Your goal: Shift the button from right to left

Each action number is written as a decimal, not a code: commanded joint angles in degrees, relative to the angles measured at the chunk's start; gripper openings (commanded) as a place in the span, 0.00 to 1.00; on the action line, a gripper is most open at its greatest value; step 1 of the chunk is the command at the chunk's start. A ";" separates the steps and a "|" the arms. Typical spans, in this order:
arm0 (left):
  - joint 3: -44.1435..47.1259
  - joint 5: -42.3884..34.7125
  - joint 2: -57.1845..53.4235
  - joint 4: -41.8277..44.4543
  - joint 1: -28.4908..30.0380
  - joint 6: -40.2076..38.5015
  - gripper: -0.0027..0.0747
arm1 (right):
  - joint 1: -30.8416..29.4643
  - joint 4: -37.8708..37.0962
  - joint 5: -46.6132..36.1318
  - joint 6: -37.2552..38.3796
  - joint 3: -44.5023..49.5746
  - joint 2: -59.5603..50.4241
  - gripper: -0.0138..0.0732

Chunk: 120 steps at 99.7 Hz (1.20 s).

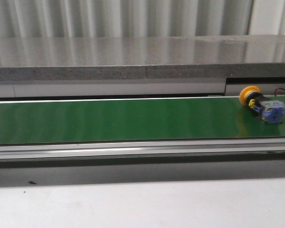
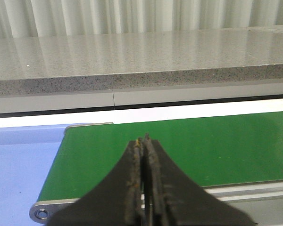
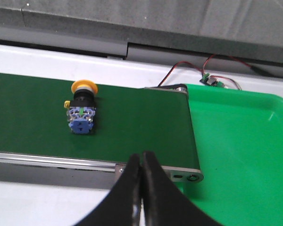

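The button (image 1: 262, 104) lies on its side on the green conveyor belt (image 1: 133, 118) near its right end, with its yellow cap toward the back and its blue-grey block toward the front. It also shows in the right wrist view (image 3: 81, 113). My right gripper (image 3: 141, 155) is shut and empty, above the belt's near rail, apart from the button. My left gripper (image 2: 143, 140) is shut and empty over the belt's left end. Neither gripper shows in the front view.
A grey stone ledge (image 1: 142, 57) runs behind the belt. A green tray (image 3: 245, 141) sits past the belt's right end, with red and black wires (image 3: 193, 70) behind it. A blue tray (image 2: 19, 165) sits past the belt's left end. White tabletop (image 1: 142, 204) lies in front.
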 commanded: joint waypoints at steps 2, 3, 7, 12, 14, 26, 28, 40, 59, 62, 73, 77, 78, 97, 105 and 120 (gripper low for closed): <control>2.16 -4.45 -1.81 -0.08 0.20 -0.14 0.01 | 0.15 0.53 -5.87 -0.50 0.27 -3.63 0.08; 2.16 -4.45 -1.81 -0.08 0.20 -0.14 0.01 | 0.15 0.53 -5.93 -0.50 0.50 -4.04 0.08; 2.16 -4.60 -1.81 -0.08 0.20 -0.14 0.01 | 0.15 0.53 -6.14 -0.50 0.95 -4.93 0.08; 2.16 -5.78 -1.81 -0.08 0.20 -0.14 0.01 | 0.15 0.53 -6.66 -0.50 1.30 -5.83 0.08; 2.16 -6.57 -1.81 -0.08 0.20 -0.14 0.01 | 0.15 0.53 -6.66 -0.50 1.30 -5.90 0.08; 2.06 -10.78 -1.81 -0.08 0.20 -0.14 0.01 | 0.15 0.53 -7.10 -0.50 1.30 -5.91 0.08; 1.79 -11.27 -1.81 -0.08 0.20 -0.14 0.01 | 0.15 0.53 -7.20 -0.50 1.30 -5.91 0.08; -0.92 -9.61 -1.36 -0.08 0.20 -0.25 0.01 | 0.15 0.53 -7.41 -0.50 1.30 -5.91 0.08; -10.71 1.77 5.01 -0.08 0.20 -0.25 0.01 | 0.15 0.53 -7.93 -0.50 1.30 -5.91 0.08; -12.60 3.99 6.77 -0.08 0.20 -0.25 0.01 | 0.15 0.53 -8.09 -0.50 1.30 -5.91 0.08; -18.43 15.17 13.21 -0.08 0.20 -0.25 0.01 | 0.15 0.53 -8.30 -0.50 1.30 -5.91 0.08; -20.57 18.75 16.18 -0.08 0.20 -0.25 0.01 | 0.15 0.53 -8.30 -0.50 1.30 -5.91 0.08; -21.28 19.27 16.66 -0.08 0.20 -0.25 0.01 | 0.15 0.53 -8.30 -0.50 1.30 -5.91 0.08; -28.78 25.12 28.85 -0.08 -0.62 -0.25 0.02 | 0.15 0.53 -8.30 -0.50 1.30 -5.91 0.08; -31.28 26.42 32.81 -0.08 -0.62 -0.25 0.13 | 0.15 0.53 -8.30 -0.50 1.30 -5.91 0.08; -34.59 27.24 39.49 -0.08 -0.62 -0.25 0.63 | 0.15 0.53 -8.30 -0.50 1.30 -5.91 0.08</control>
